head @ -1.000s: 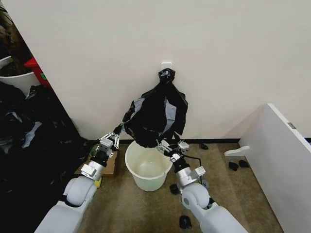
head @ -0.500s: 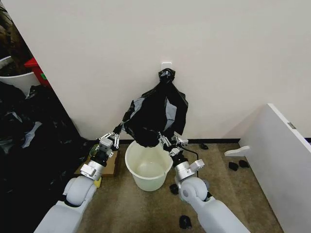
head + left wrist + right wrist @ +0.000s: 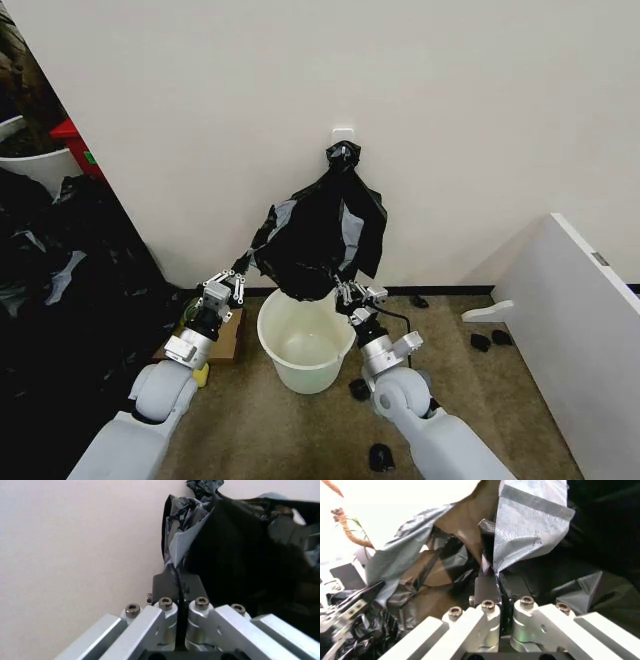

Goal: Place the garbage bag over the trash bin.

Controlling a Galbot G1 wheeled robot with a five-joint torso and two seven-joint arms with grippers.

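Left arm reaches forward from 7 o'clock; left gripper (image 3: 237,279) raised, fingers pinched together on garbage bag (image 3: 318,243) edge. Right arm extends from 5 o'clock, wrist upright; right gripper (image 3: 352,293) pointing to 12 o'clock, fingers clamped on bag's lower hem.

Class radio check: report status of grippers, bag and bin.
Left gripper, right gripper shut on garbage bag. Bag hangs over trash bin. No obstruction seen.

- The floor, wall (image 3: 450,100) and bucket (image 3: 305,345) are seen from above, head-high.
- The black bag (image 3: 250,555) is viewed close-up along each wrist's fingers, shared by all.
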